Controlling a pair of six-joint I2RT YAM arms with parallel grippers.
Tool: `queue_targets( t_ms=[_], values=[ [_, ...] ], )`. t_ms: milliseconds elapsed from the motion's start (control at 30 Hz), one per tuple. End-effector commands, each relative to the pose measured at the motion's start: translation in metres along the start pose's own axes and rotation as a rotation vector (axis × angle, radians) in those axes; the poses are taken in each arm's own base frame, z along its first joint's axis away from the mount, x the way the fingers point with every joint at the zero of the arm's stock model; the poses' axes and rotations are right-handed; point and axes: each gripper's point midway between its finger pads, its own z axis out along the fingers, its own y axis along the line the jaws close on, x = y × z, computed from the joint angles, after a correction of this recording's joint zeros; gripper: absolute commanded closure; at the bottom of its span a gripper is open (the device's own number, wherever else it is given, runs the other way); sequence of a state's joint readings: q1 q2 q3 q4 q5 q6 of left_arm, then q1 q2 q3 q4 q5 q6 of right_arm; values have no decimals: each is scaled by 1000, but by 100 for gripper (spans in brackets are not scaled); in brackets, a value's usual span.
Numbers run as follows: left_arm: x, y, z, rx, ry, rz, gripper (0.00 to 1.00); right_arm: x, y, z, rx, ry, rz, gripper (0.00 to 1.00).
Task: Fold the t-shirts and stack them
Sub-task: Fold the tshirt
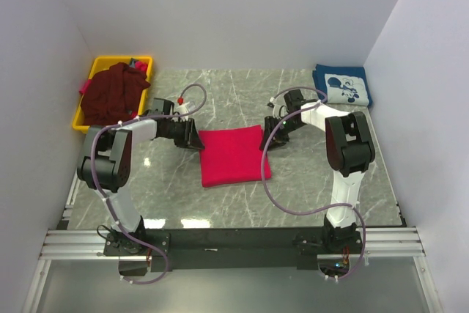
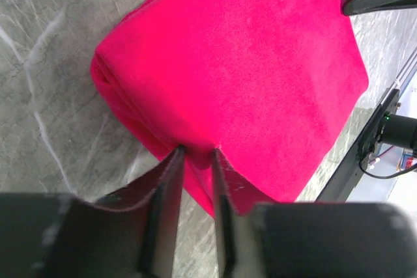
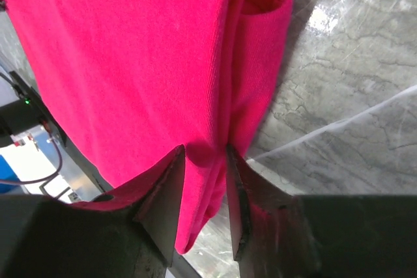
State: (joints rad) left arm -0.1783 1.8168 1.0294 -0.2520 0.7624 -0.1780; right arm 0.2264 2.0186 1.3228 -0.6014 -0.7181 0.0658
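The crimson-red t-shirt lies folded into a rectangle in the middle of the marble table. My left gripper is closing on its left edge. My right gripper is closing on its right edge, where the folded layers bunch between the fingers. The navy t-shirt with white cartoon print lies folded at the far right corner. The dark maroon t-shirt is heaped in a yellow bin.
The yellow bin stands at the far left corner against the wall. White walls close in on three sides. The black rail with the arm bases runs along the near edge.
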Motion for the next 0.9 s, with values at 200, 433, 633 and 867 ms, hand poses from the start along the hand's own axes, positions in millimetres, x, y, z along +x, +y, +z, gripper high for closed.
queue_targets(
  t_ms=[200, 433, 633, 867],
  values=[
    [3, 1, 6, 17, 22, -3, 94, -12, 16, -7, -38, -44, -40, 93],
    [-1, 20, -11, -41, 13, 29, 99, -7, 7, -26, -20, -117, -42, 100],
    [0, 38, -6, -76, 23, 9, 99, -15, -7, -18, 10, -155, -23, 100],
    [-20, 8, -37, 49, -60, 82, 60, -14, 33, -46, -99, -145, -124, 52]
  ],
)
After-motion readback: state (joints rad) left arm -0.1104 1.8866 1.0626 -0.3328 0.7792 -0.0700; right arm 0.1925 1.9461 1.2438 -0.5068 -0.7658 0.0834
